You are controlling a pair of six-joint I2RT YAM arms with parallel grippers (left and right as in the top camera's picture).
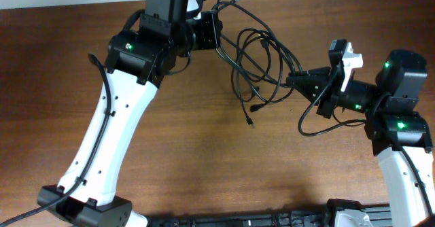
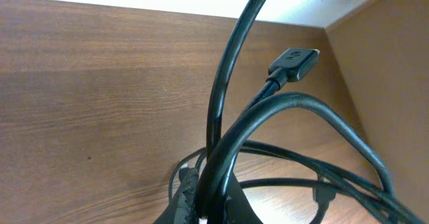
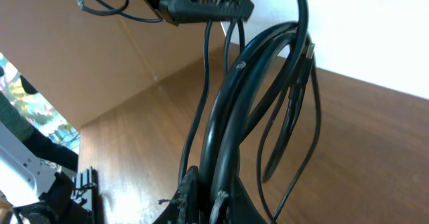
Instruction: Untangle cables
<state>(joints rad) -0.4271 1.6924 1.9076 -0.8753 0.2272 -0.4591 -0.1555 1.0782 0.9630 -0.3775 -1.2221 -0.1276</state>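
1. Black cables (image 1: 255, 64) make a loose tangle of loops over the far half of the brown wooden worktop (image 1: 204, 159), strung between our two hands.
2. Our left hand (image 1: 216, 31) is at the far-left end of the tangle, clenched on the cables. In the left wrist view, thick cords rise straight out from between its fingers (image 2: 186, 190) and arch away to the right.
3. A flat rectangular plug (image 2: 295, 62) stands up just beyond those arching cords, clear of the wood beneath it.
4. Our right hand (image 1: 293, 79) is at the right end of the tangle, pointing left, and it too is clamped on the cables. In the right wrist view, a bundle of cords runs up from between its fingers (image 3: 190, 192), with thinner strands hanging in long loops beside it.
5. From the near side of the tangle, a single thin strand trails toward us and ends in a small connector (image 1: 250, 123), well apart from either hand.
6. We cannot tell how many separate cords make up the tangle, because the loops cross each other too closely.
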